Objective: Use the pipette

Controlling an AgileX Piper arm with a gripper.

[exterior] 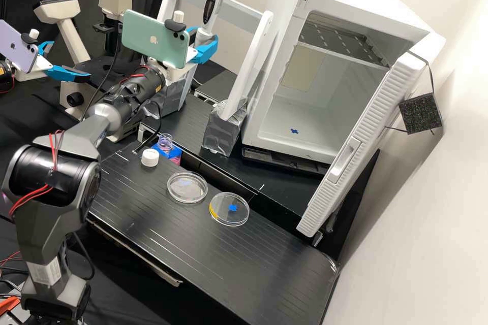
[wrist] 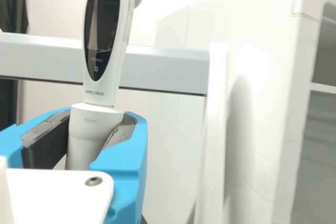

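Note:
In the high view the gripper (exterior: 205, 44) is shut on the white pipette (exterior: 218, 2) at its lower body, in front of the white rack's crossbar. The pipette is near upright with its red button on top; its lower end is hidden behind the gripper and phone. The wrist view has the gripper (wrist: 97, 129) with dark pads against both sides of the pipette (wrist: 102, 30), just below its black display. An open bottle (exterior: 165, 143) of pink liquid sits in a blue holder, beside a white cap (exterior: 150, 158). Two clear dishes (exterior: 187, 187) lie on the bench.
The white rack (exterior: 246, 68) stands behind the gripper, with a foil-wrapped foot. To its right is a white incubator (exterior: 335, 2) with its door (exterior: 358, 137) swung open. A microscope (exterior: 71, 30) and a second blue-fingered gripper are at the left back. The black bench (exterior: 203, 249) extends frontward.

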